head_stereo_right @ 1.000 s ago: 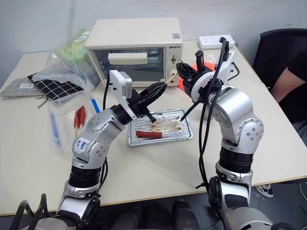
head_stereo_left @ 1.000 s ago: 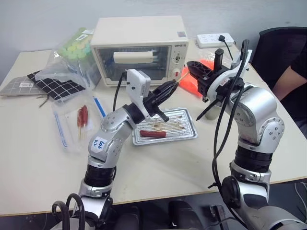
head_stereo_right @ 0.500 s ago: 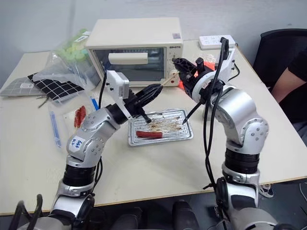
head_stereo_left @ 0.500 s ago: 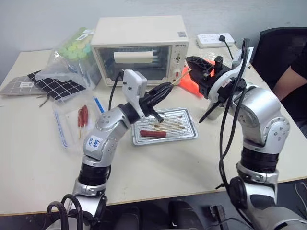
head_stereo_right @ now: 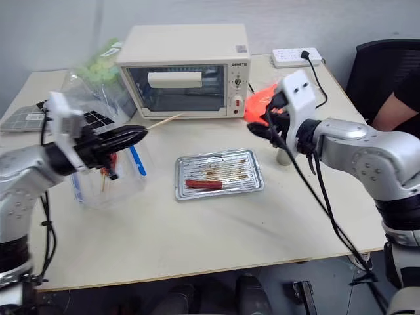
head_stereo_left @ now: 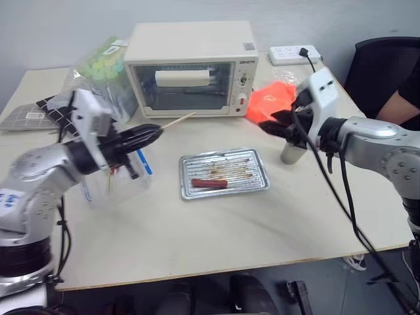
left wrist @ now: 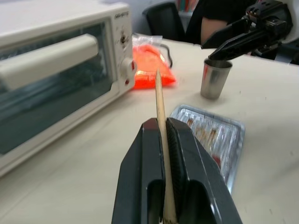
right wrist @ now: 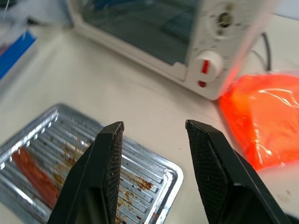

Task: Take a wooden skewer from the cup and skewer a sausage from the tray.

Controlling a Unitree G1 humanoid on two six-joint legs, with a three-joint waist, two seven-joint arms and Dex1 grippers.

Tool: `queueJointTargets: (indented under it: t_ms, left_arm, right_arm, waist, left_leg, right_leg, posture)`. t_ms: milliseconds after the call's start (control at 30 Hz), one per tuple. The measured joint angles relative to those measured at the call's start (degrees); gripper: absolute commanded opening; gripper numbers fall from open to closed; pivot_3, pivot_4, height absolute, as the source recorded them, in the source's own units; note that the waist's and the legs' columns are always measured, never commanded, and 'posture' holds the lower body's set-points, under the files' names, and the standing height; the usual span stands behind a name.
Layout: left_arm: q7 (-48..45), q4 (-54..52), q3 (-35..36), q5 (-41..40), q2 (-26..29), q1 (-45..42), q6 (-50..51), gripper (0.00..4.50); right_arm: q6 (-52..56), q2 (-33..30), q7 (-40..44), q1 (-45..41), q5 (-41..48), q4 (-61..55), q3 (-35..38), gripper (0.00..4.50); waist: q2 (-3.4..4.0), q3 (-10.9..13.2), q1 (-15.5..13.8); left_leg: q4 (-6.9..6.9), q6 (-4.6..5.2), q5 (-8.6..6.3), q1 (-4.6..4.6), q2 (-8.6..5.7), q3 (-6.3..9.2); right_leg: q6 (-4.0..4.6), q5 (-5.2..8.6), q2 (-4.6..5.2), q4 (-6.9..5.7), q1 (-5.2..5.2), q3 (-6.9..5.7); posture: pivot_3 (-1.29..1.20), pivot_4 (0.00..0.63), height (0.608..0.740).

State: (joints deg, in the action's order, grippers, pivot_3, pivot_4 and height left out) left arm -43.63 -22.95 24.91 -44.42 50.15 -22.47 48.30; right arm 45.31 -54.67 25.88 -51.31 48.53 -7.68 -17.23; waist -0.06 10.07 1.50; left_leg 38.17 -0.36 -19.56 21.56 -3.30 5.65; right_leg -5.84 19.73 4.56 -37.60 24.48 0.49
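Skewer [head_stereo_left: 177, 121] is in L gripper [head_stereo_left: 146, 136], pinched between the two black fingers [left wrist: 189, 154]; jaws closed tight on the stick, no visible gap. Most of the stick projects past the fingertips, tip aimed toward the toaster oven [head_stereo_left: 189, 68] and roughly level.

Sausage [head_stereo_left: 209, 183] lies in tray [head_stereo_left: 258, 186], near the tray's front-left corner, long axis running along the tray's long side. Tray sits centre-table, in front of the oven.

Key relation: sausage is to the right of and below the skewer tip, nearer the robot. Skewer axis points mostly rightward, slightly up-table, roughly along the sausage's long axis, not across it. Judgement: L wrist needs to swing the tip rightward and down until the stick lines up end-on with the sausage before any push.

R gripper [head_stereo_left: 270, 125] hangs above the table just left of the cup [head_stereo_left: 291, 152], between cup and tray. Jaws part-open, moderate gap, nothing between the pads [right wrist: 108, 154]. Wrist view looks down on the tray's near corner w/ sausage at the lower left.

R gripper looks the nearer of the two to the tray; L is well apart, out over the clear plastic bag [head_stereo_left: 111, 177]. Likely R is free to steady the sausage.
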Motion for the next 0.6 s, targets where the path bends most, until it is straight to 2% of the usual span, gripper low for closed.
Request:
queueJointTargets:
  t_ms: [133,333,600]
  left_arm:
    - [-4.9,-3.9,4.7,-4.0,4.9,7.6,3.0,0.00]
    - [-7.0,-9.8,7.3,-7.2,6.9,14.0,4.1,0.00]
    - [-6.8,-10.6,10.6,-7.3,7.7,16.8,3.9,0.00]
  right_arm:
    - [-2.6,4.3,11.4,-2.8,-7.5,3.6,-3.3,3.42]
    - [-5.5,8.4,28.0,-3.5,-16.6,3.8,-11.4,3.42]
    - [-6.1,17.8,32.5,-4.0,-24.8,10.2,-11.8,3.42]
  waist:
    - [-0.05,0.0,-0.1]
    - [-0.05,0.0,0.0]
    - [-0.05,0.0,0.1]
  left_leg:
    - [0.01,-0.03,-0.01,0.00,0.01,0.09]
    - [0.00,-0.04,-0.02,0.00,0.00,0.10]
    - [0.01,-0.07,-0.02,-0.02,0.01,0.11]
  right_leg:
    - [0.01,0.00,0.01,0.10,-0.03,-0.04]
    - [0.01,-0.01,0.02,0.08,-0.02,-0.04]
    - [0.03,-0.01,0.00,-0.02,0.02,-0.06]
  posture:
    - [0.00,0.150,0.740]
    - [0.00,0.150,0.740]
    - [0.00,0.150,0.740]
